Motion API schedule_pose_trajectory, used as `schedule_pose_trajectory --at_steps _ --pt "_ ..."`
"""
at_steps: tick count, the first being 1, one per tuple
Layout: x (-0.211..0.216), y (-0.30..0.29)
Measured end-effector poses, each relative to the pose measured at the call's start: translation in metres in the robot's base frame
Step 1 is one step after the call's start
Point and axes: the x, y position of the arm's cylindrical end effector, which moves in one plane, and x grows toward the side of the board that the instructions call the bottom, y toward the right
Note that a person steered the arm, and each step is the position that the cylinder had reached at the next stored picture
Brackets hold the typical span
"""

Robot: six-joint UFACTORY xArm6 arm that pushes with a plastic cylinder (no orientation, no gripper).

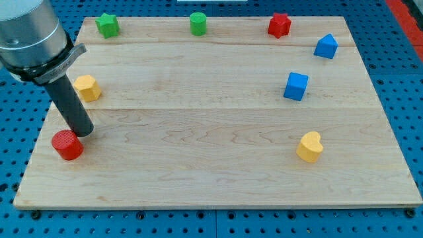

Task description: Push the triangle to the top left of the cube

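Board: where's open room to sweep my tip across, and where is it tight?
Widest bare stretch: the middle, between the yellow block and the blue cube, and the bottom strip left of the yellow heart. Tight: lower left, my tip beside the red cylinder.

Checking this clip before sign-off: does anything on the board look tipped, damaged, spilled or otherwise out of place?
Nothing stands out. All eight blocks sit flat and apart on the wooden board, none over an edge. My tip rests beside the red cylinder at the view's lower left, far from the blue triangle and blue cube.
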Motion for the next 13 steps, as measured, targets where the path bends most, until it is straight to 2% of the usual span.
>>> schedule_pose_trajectory --at_steps 1,2,3,5,7,8,9,10,11,12,13 --pt "-0.013 0.019" --pt "-0.056 0.104" --pt "-0.1 0.142" --pt "-0.104 0.142" --pt "-0.094 0.167" --pt "-0.075 0.197" --pt "-0.052 0.254" --pt "-0.085 0.253" --pt "-0.149 0.255" --pt "-0.174 0.345" --pt "-0.206 0.375"
